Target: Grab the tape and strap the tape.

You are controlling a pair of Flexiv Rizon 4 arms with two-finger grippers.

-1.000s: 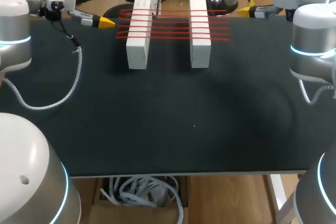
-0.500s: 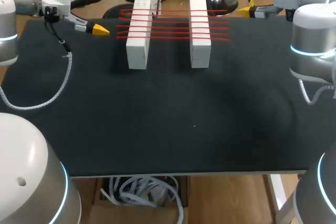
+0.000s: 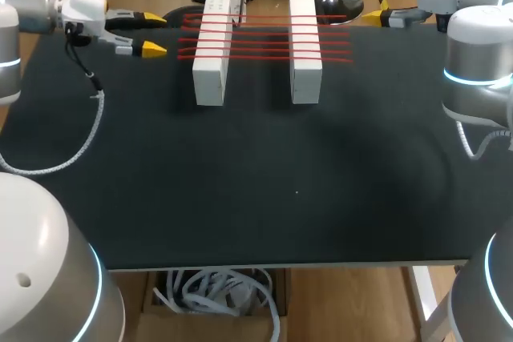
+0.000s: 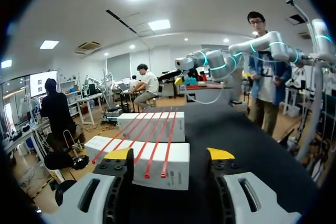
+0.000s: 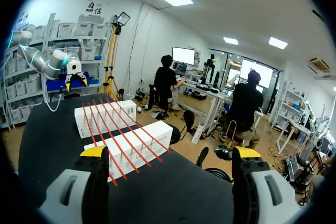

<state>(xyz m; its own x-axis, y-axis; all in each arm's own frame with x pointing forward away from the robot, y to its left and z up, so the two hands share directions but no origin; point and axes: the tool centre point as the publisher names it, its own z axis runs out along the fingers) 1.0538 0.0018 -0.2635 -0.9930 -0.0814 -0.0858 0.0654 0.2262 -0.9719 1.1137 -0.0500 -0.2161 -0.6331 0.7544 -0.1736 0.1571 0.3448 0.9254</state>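
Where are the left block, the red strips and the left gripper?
left block (image 3: 211, 74), head view, bare top face.
red strips (image 3: 260, 38), head view, middle of the bundle.
left gripper (image 3: 153, 33), head view, midway between its tips.

Silver left arm (image 3: 24, 7) at the far left corner, yellow-tipped left gripper (image 3: 154, 33) about half open, yellow-tipped right gripper (image 5: 170, 153) spread wide

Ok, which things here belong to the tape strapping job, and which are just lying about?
Job: red tape strips, left white block, right white block, left gripper, right gripper.
Lying about: left arm's cable, black table.
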